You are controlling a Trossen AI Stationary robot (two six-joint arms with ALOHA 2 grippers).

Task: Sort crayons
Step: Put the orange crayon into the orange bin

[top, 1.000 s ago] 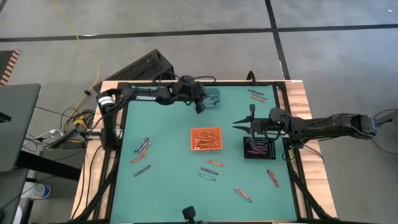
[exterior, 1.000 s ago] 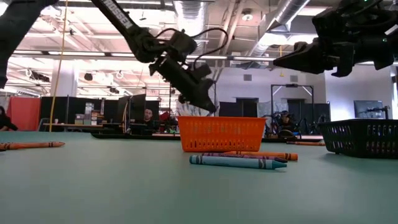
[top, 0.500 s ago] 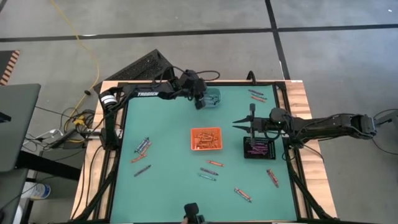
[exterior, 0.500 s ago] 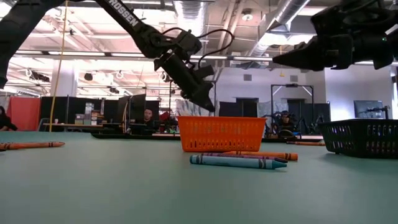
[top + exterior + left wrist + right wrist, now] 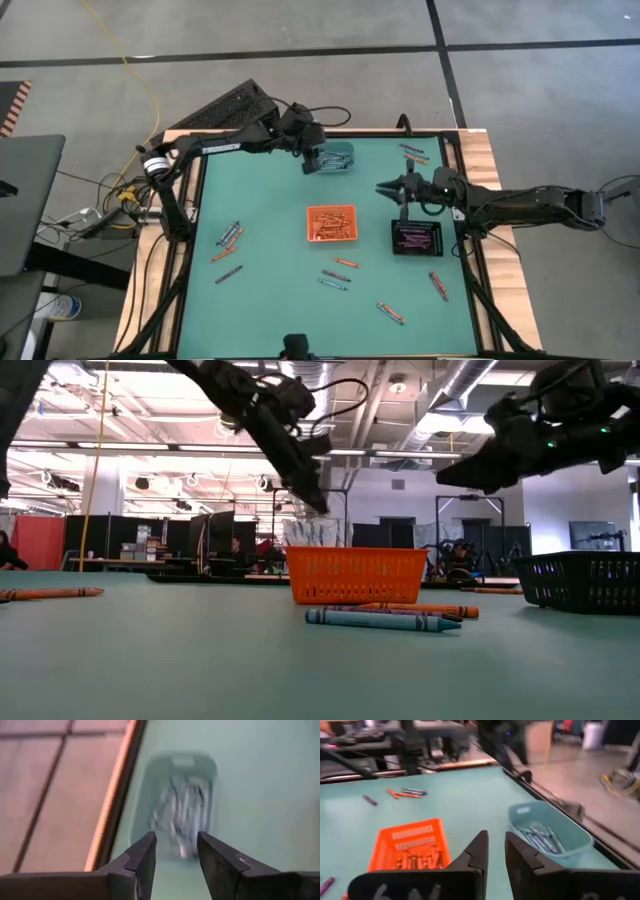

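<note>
The left gripper (image 5: 312, 163) hangs over the teal tray (image 5: 340, 157) at the far edge of the green worktop (image 5: 270, 300), placed so that anything let go falls among the blue-grey crayons (image 5: 181, 815) heaped inside. In its wrist view its fingers (image 5: 142, 857) stand apart with nothing between them; one stick just under the gap may be a crayon on its way down, though the blur leaves that unsure. The right gripper (image 5: 400, 188) waits above the worktop just beyond the black tray (image 5: 416, 239), which holds the purple-pink crayons (image 5: 410, 238); its fingers (image 5: 479, 849) show only a narrow gap and grip nothing. The orange tray (image 5: 331, 222) in the middle carries orange-red crayons (image 5: 330, 224), so each colour has its own tray. Plenty is still unsorted: a loose cluster (image 5: 228, 243) near the left edge, a few sticks (image 5: 338, 272) in front of the orange tray, two (image 5: 390, 312) toward the near right, and three at the far right corner. The job looks roughly half done.
</note>
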